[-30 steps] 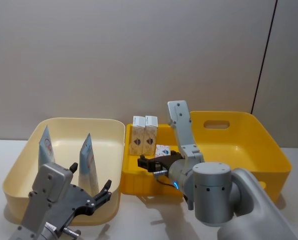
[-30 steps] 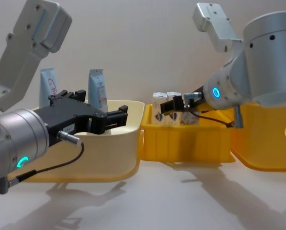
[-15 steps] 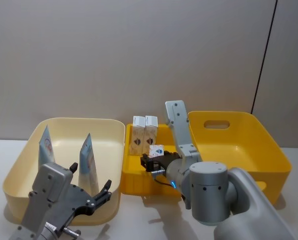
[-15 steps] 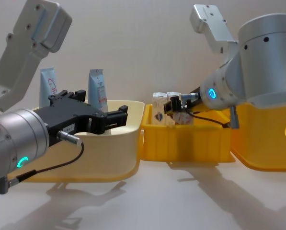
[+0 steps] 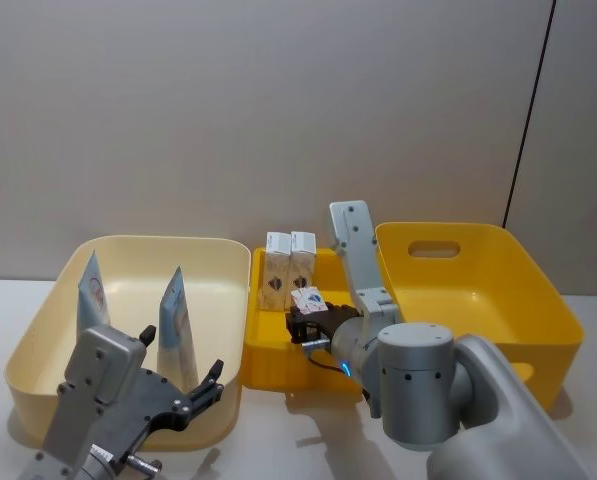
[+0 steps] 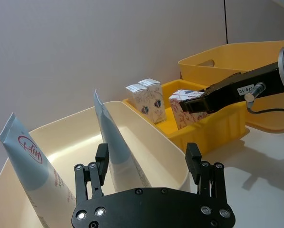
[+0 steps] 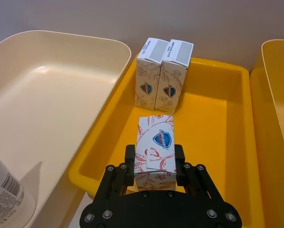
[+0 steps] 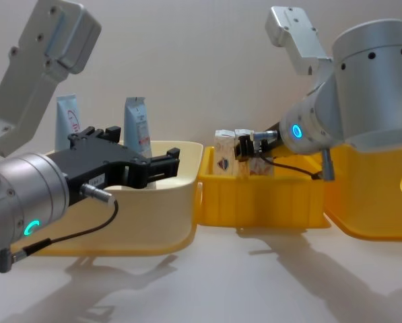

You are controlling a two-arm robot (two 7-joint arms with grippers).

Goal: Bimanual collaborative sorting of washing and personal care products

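Found right gripper (image 7: pixel 154 156) over small yellow bin (image 7: pixel 213 128), fingers clamped on sides of white carton (image 7: pixel 156 137) w/ blue-red emblem. Can't tell if carton base touches bin floor. Counted 2 upright cartons (image 7: pixel 164 76) side by side, touching, at bin's far end, apart from gripped one. Saw left gripper (image 6: pixel 147 156) spread wide, nothing btwn fingers, nr front wall of cream bin (image 5: pixel 148 245). Noted 2 pale-blue tubes (image 5: pixel 175 320) standing inside it, crimped ends up. Marked large yellow bin (image 5: pixel 478 290) just beside small one, on right.
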